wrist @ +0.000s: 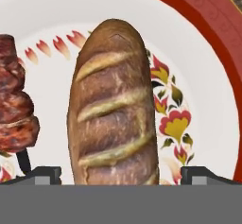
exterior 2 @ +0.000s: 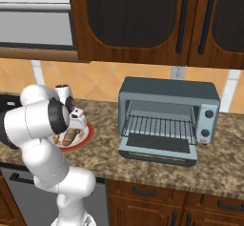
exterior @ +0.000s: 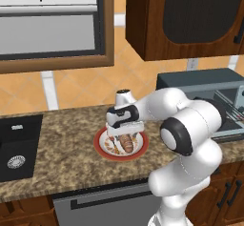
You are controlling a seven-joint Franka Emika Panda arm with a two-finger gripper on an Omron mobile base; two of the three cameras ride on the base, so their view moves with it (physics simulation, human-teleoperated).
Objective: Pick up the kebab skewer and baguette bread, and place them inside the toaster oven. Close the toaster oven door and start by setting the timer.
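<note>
The baguette bread (wrist: 113,107) lies lengthwise on a red-rimmed white plate (wrist: 208,76), and my open gripper (wrist: 121,175) hangs right over it, one fingertip (wrist: 45,175) on each side of the loaf's near end. The kebab skewer (wrist: 15,109) lies on the plate just left of the loaf. From the left base view the gripper (exterior: 125,135) is low over the plate (exterior: 102,145), with the baguette bread (exterior: 127,144) and skewer (exterior: 114,146) below it. The toaster oven (exterior 2: 167,118) stands to the right, its door (exterior 2: 157,149) folded down open, wire rack bare.
A black sink (exterior: 16,146) is set into the granite counter at the left. Wooden wall cabinets (exterior 2: 157,20) hang above the oven. My own arm (exterior: 188,139) bulks between the plate and the oven (exterior: 209,94) in the left base view.
</note>
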